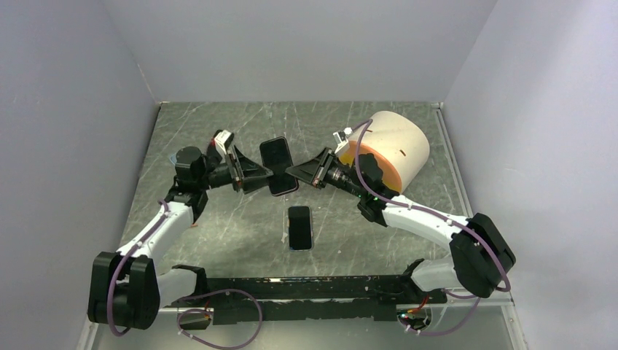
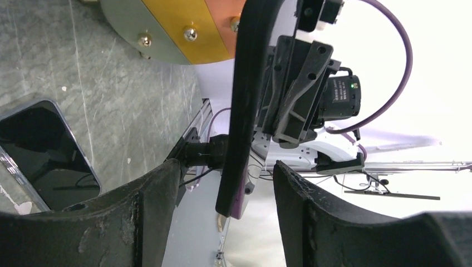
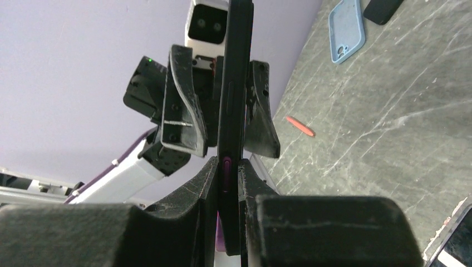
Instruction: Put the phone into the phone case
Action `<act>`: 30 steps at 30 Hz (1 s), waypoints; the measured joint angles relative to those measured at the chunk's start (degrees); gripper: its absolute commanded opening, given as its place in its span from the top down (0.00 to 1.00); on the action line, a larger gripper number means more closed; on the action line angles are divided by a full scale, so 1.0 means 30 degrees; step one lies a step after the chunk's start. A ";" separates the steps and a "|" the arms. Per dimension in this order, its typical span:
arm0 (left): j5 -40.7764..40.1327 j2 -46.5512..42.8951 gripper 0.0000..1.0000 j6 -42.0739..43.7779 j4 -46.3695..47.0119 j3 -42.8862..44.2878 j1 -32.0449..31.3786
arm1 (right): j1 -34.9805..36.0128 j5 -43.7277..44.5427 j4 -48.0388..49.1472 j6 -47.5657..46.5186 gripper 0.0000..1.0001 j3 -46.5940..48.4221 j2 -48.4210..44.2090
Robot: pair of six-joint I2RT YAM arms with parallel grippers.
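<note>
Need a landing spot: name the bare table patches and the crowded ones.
Bare: the table strip along the back wall, left of the cylinder; and the patch between the lying phone and the right arm. Crowded: centre, where left end effector and right end effector flank the lifted phone.

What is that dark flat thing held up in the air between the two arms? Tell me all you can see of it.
It is a phone: a thin black slab with rounded corners and a glossy dark screen facing the top camera. Edge-on it looks matte black, with a purple patch near one side. It is clear of the table. The right gripper is shut on one side; the left gripper straddles the other, open, with gaps showing.
</note>
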 measured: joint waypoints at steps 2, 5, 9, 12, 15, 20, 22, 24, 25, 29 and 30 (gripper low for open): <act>-0.0124 0.0015 0.33 -0.0364 0.0423 -0.0357 -0.0255 | 0.0000 0.0226 0.0007 0.0080 1.00 0.0000 0.0000; -0.0342 0.0044 0.40 -0.0801 0.0969 -0.0590 -0.0882 | 0.0000 0.0539 0.0138 0.0226 1.00 0.0000 0.0051; -0.0517 0.0044 0.67 -0.1290 0.1821 -0.0648 -0.1377 | 0.0000 0.0743 0.0182 0.0328 1.00 0.0000 0.0124; -0.0656 0.0044 0.85 -0.1530 0.2149 -0.0714 -0.1435 | 0.0000 0.0925 0.0270 0.0444 1.00 0.0000 0.0146; -0.0656 0.0029 0.93 -0.1486 0.2492 -0.0707 -0.1443 | -0.0051 0.1005 -0.0029 0.0539 1.00 0.0000 0.0197; -0.0656 0.0058 0.85 -0.1479 0.2324 -0.0699 -0.1443 | -0.0073 0.0998 -0.0299 0.0539 1.00 0.0022 0.0219; -0.0656 0.0058 0.71 -0.1319 0.1719 -0.0554 -0.1443 | -0.0073 0.0998 -0.0379 0.0495 1.00 0.0036 0.0219; -0.0772 0.0058 0.55 -0.0962 0.0998 -0.0357 -0.1443 | -0.0073 0.0947 -0.0495 0.0430 1.00 0.0109 0.0219; -0.0852 0.0051 0.52 -0.0831 0.0692 -0.0321 -0.1443 | -0.0073 0.0911 -0.0510 0.0335 1.00 0.0182 0.0219; -0.1202 -0.0197 0.42 -0.0991 0.0313 -0.0313 -0.1443 | -0.0066 0.0801 -0.0656 0.0036 1.00 0.0226 0.0138; -0.1260 -0.0291 0.41 -0.1005 0.0342 -0.0313 -0.1443 | -0.0066 0.0736 -0.0685 0.0036 1.00 0.0226 0.0138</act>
